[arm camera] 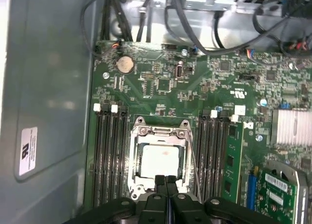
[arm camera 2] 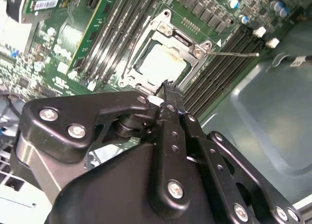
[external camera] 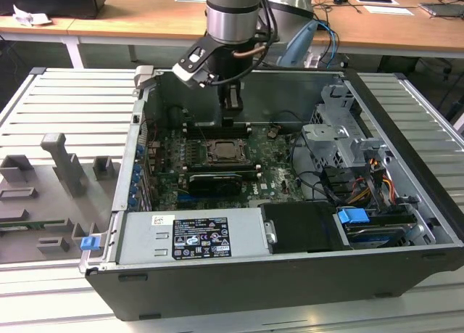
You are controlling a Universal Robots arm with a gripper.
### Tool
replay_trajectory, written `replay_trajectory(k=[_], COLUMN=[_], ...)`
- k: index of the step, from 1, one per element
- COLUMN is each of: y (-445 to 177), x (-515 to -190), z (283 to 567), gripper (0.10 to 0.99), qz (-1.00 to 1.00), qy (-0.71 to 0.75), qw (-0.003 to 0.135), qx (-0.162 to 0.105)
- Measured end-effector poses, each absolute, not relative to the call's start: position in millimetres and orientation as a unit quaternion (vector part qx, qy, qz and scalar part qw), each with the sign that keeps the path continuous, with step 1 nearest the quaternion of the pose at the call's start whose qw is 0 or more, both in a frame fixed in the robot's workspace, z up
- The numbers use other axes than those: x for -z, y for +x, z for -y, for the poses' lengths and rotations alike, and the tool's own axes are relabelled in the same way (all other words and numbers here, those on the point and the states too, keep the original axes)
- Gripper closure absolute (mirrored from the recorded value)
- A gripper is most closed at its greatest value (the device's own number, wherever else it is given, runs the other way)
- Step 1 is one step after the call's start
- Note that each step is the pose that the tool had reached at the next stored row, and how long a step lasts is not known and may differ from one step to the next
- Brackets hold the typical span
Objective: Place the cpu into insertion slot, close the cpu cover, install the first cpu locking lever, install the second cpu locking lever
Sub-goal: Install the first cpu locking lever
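- Silver-grey metal top of the cpu [arm camera: 159,160] shows through the opening of the cpu cover [arm camera: 161,133]; the chip lies in the insertion slot [external camera: 229,153], toward the far side of the green board [arm camera: 161,87], about the middle of the computer case [external camera: 406,202]
- From here the cover looks laid flat over the chip
- My gripper [arm camera: 166,179] hangs just over the edge of the socket, its two fingers pressed together with nothing between them
- I judge the chip light, stiff and thin, with a smooth top that slips easily, and fragile where it contacts the pins; I would take it only at two opposite edges, which the frame covers now
- I judge the cover to be thin but stiff sheet; better to push on its rim than on the chip
- One thin wire lever [arm camera 2: 234,52] reaches out over the memory slots [arm camera 2: 219,72]; it looks springy, so I would hold it at the free end
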State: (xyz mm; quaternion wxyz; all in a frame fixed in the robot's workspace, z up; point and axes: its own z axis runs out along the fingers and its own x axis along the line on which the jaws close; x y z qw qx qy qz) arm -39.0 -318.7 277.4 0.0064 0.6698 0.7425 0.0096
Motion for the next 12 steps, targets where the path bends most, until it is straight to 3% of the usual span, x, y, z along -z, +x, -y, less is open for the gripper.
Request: replay_trajectory(k=[12], y=[-39.2], x=[-277.4], z=[318.8], gripper=[0.98], qz=[-0.774], qy=[0.633], qw=[0.006], qx=[-0.01])
